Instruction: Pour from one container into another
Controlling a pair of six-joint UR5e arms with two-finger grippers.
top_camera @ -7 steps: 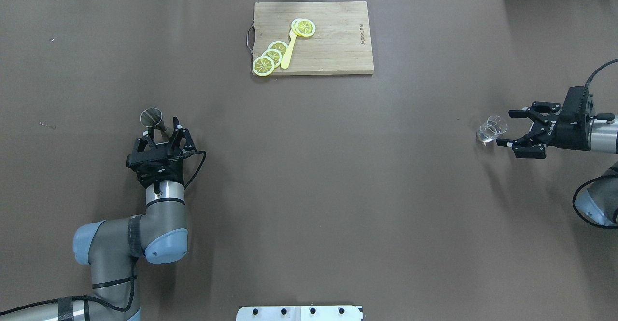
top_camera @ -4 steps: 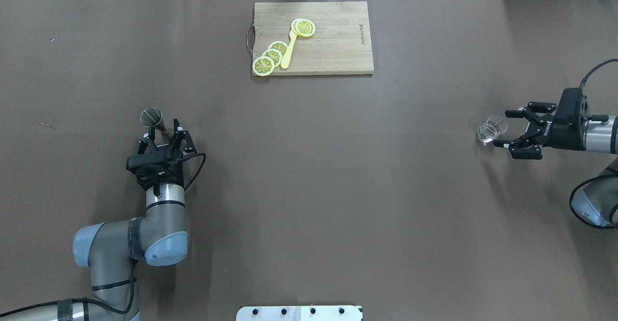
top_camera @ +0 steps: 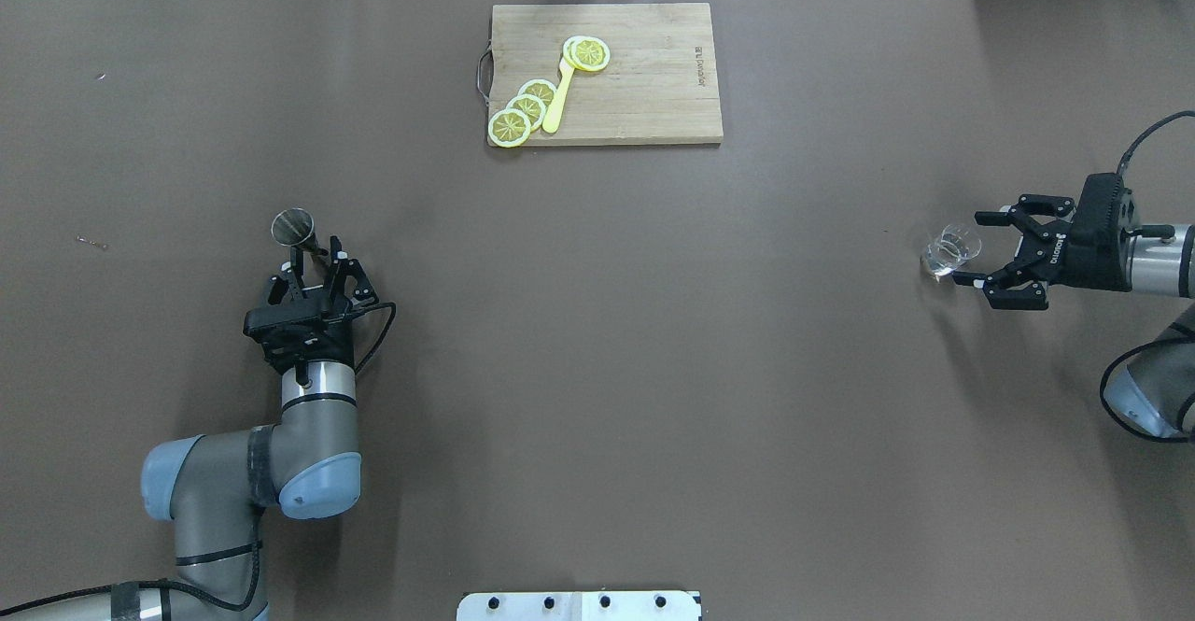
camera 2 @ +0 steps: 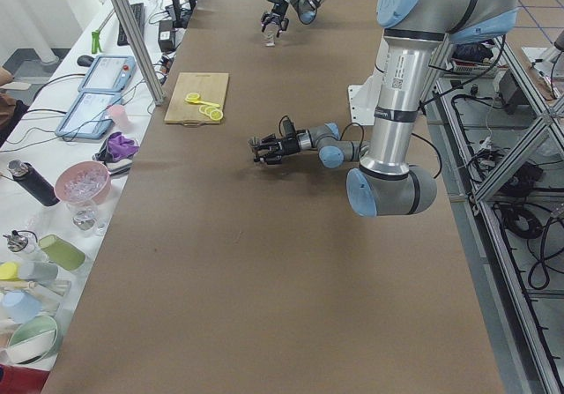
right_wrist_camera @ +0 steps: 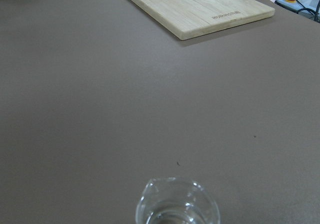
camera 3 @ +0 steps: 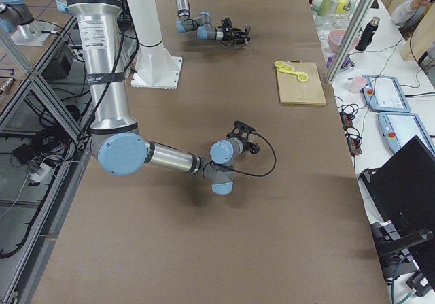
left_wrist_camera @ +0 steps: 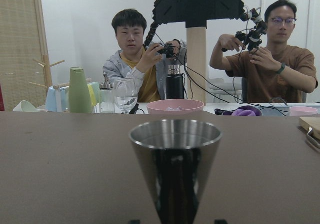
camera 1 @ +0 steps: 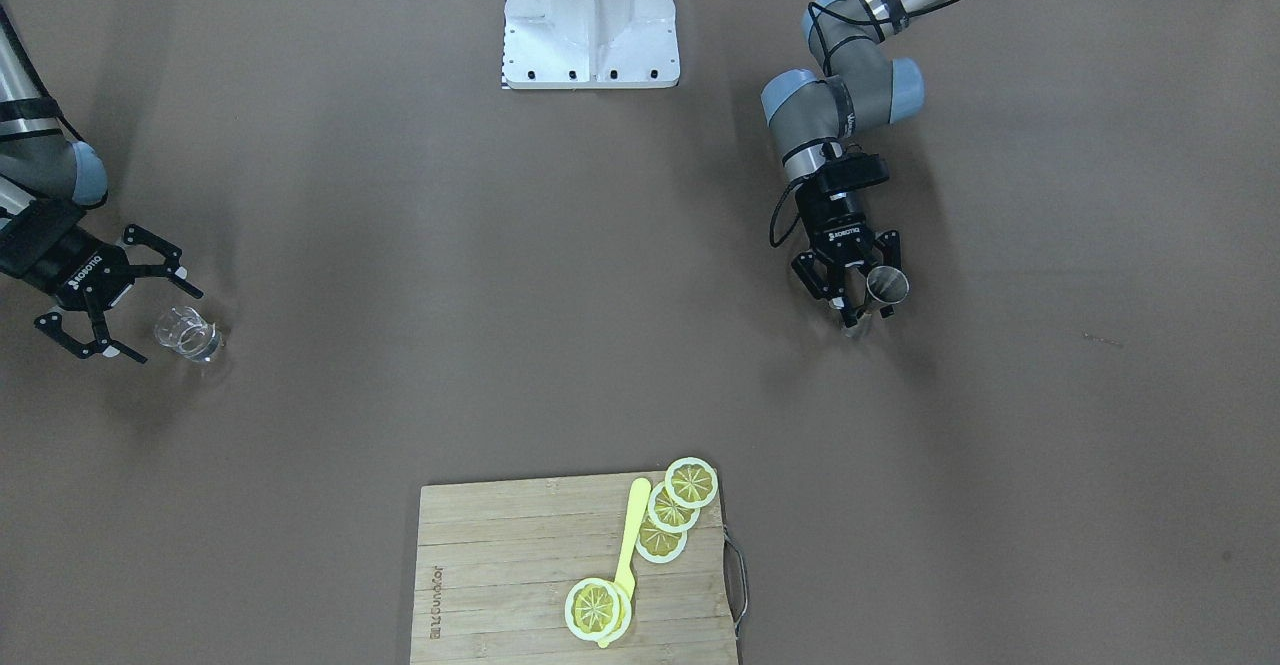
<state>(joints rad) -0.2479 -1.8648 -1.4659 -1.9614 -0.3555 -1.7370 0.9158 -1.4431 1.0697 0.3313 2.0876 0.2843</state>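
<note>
The polished steel cone-shaped measuring cup (top_camera: 292, 227) stands left of centre in the overhead frame. It is upright, wide mouth up, so its long axis is vertical and it tapers downward. The left gripper (top_camera: 316, 261) is level with its lower part, with the fingers spread on either side. In the left wrist view the tips sit at the bottom edge, apart from the metal, so nothing is clasped yet. The cup should be light and rigid but slick. The narrow waist is probably the place to pinch it, since a grip on the flared wall could squeeze it upward and out.

The small clear glass beaker (top_camera: 948, 255) sits at the right of the overhead frame at mid-height. It is also upright, with its axis vertical. A pouring lip shows at the left of the rim in the right wrist view. It may hold clear liquid, though the glass makes that hard to confirm. The right gripper (top_camera: 973, 249) is spread wide, its fingertips flanking the beaker's near side without closing on it. Being brittle and smooth, the beaker wants a gentle hold around mid-wall.
</note>
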